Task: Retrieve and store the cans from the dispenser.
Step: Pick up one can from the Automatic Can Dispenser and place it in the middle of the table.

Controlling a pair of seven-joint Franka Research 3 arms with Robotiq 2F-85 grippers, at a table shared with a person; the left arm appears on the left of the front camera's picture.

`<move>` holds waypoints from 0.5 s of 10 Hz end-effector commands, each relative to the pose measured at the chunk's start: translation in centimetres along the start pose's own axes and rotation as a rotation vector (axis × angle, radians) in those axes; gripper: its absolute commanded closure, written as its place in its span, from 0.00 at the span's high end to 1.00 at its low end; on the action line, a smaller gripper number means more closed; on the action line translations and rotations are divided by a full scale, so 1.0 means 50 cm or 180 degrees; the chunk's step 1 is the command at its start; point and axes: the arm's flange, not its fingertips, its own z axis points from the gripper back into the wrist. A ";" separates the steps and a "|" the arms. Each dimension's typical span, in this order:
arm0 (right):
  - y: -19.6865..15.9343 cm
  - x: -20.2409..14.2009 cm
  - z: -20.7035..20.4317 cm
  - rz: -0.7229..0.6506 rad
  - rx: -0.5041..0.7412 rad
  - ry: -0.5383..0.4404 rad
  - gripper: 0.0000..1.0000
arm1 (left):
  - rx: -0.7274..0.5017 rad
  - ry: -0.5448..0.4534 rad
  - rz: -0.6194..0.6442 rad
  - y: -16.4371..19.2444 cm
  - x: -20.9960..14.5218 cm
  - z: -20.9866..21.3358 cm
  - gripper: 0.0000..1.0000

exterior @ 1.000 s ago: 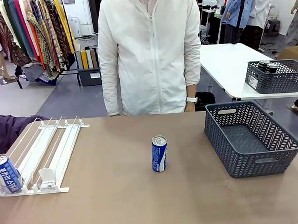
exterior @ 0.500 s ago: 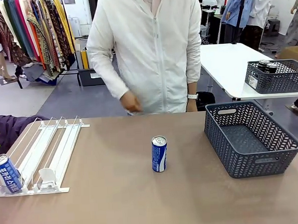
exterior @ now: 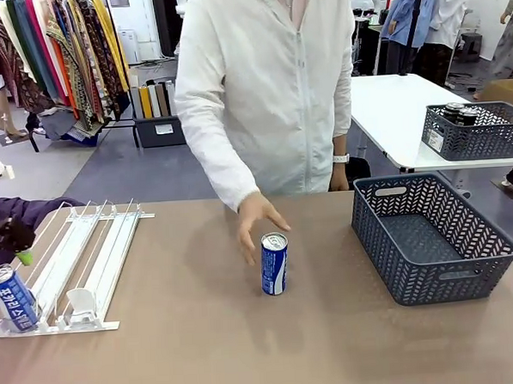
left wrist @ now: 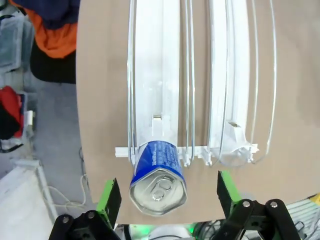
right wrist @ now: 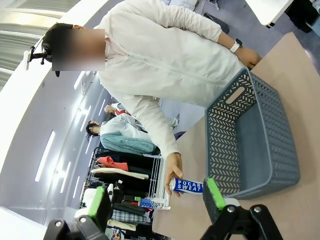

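1. Retrieval step, by the look of it: at the near end of the dispenser [exterior: 71,262] stands a blue can [left wrist: 157,175].
2. Near the empty grey basket [exterior: 431,234], mid-worktop, a second can [exterior: 274,263], close by a person's hand [exterior: 258,218].
3. Left fingers [left wrist: 111,195] wide open above the blue can, gripping nothing; right fingers [right wrist: 212,192] open, empty.
4. Next, probably: lower, close, lift clear of the rails.

Dark grey lattice basket [exterior: 455,280] on the brown table [exterior: 205,358], hanging clothes [exterior: 60,47] far behind
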 end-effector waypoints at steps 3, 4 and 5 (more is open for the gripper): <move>0.005 0.004 -0.003 0.0016 0.0086 -0.0061 1.00 | 0.0201 0.0364 -0.0057 -0.007 -0.005 -0.049 1.00; 0.005 0.004 -0.003 0.0016 0.0086 -0.0061 1.00 | 0.0152 0.0512 -0.0175 -0.011 -0.005 -0.060 1.00; 0.005 0.004 -0.003 0.0016 0.0086 -0.0061 1.00 | 0.0180 0.0517 -0.0201 -0.011 -0.005 -0.067 1.00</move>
